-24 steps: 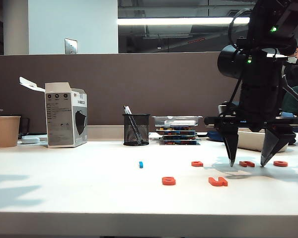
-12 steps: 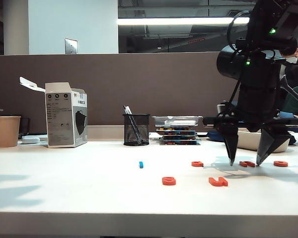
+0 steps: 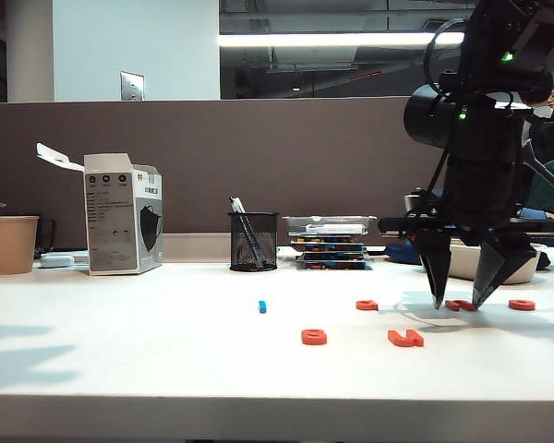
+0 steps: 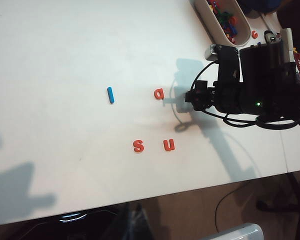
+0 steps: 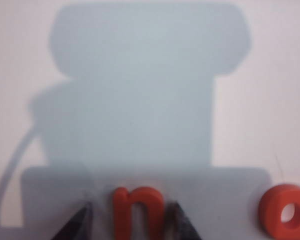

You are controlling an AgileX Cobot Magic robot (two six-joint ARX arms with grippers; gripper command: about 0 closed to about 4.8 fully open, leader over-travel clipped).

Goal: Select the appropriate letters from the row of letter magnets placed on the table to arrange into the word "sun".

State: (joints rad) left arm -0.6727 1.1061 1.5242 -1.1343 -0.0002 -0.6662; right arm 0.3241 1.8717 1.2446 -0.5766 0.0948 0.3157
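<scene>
On the white table (image 3: 120,341) an orange-red "s" (image 3: 314,337) and "u" (image 3: 405,339) lie side by side near the front; the left wrist view shows the s (image 4: 138,146) and the u (image 4: 169,145) too. Behind them lie an "a" (image 3: 367,305), an "n" (image 3: 459,305) and an "o" (image 3: 522,305) in a row. My right gripper (image 3: 457,303) points down with its tips at the table, open, one finger on each side of the n (image 5: 137,215) with small gaps. In the right wrist view the right gripper (image 5: 130,204) straddles that letter. My left gripper shows only as a dark blur low in its wrist view.
A small blue piece (image 3: 261,306) lies left of the letters. At the back stand a paper cup (image 3: 12,244), a mask box (image 3: 122,214), a mesh pen holder (image 3: 253,241) and stacked trays (image 3: 331,242). A white dish of spare letters (image 4: 225,20) sits beyond the right arm.
The right gripper's fingers have drawn closer together around the n. The arm itself has stayed in place and the letters have not moved.
</scene>
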